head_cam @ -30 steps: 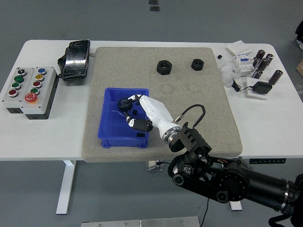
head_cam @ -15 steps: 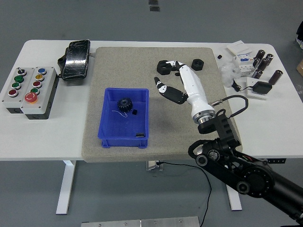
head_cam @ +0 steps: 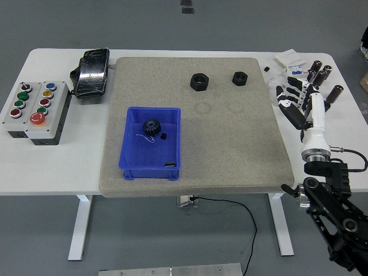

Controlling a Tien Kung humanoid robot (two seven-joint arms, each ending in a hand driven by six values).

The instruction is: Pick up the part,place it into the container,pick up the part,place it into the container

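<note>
A black gear (head_cam: 151,127) lies inside the blue bin (head_cam: 131,160) on the left part of the grey mat (head_cam: 230,149). Two black nut-shaped parts sit on the mat's far side, a larger one (head_cam: 199,82) and a smaller one (head_cam: 239,77). My right hand (head_cam: 300,98), white with black fingers, is at the table's right side, off the mat, with fingers spread and holding nothing. The left arm is out of view.
A button box (head_cam: 34,109) stands at the table's left end. A black pouch (head_cam: 92,70) lies at the back left. Dark cylinders (head_cam: 319,73), white boxes (head_cam: 294,69) and a black puck on a white pad (head_cam: 316,107) crowd the back right, under and beside my right hand.
My right hand left the gear in the blue bin, swung right across the mat past the nuts, and now sits open over the table's right edge.
</note>
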